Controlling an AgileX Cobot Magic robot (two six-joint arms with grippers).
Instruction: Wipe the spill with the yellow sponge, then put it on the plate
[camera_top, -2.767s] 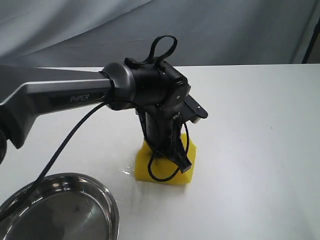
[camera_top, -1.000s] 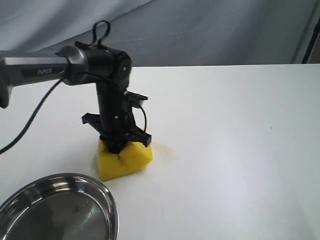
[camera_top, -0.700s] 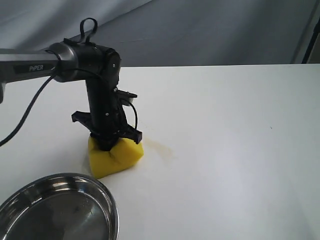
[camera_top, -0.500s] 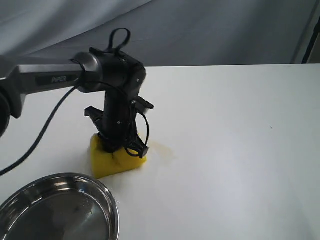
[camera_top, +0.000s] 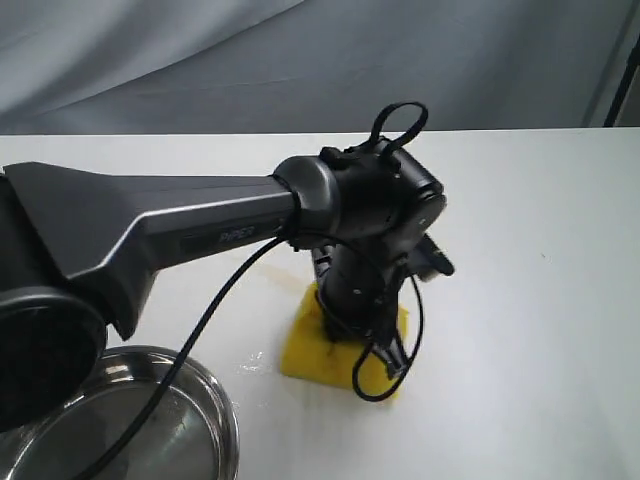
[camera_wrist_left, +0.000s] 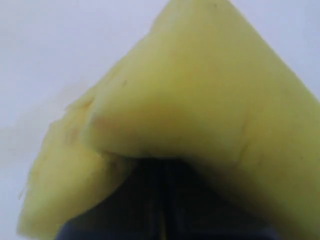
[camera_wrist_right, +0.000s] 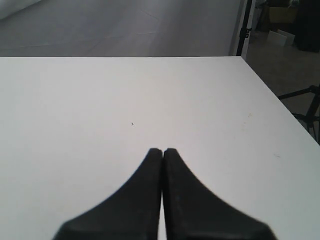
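Yellow sponge (camera_top: 305, 348) sits pinched in the left claw (camera_top: 352, 335), the wrist bent steeply down.

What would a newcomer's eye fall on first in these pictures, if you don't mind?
The big dark left arm fills the exterior view, its hand pinching the yellow sponge down onto the white table. A shiny steel plate sits at the near left corner, beside the sponge. The right hand is shut over the table.
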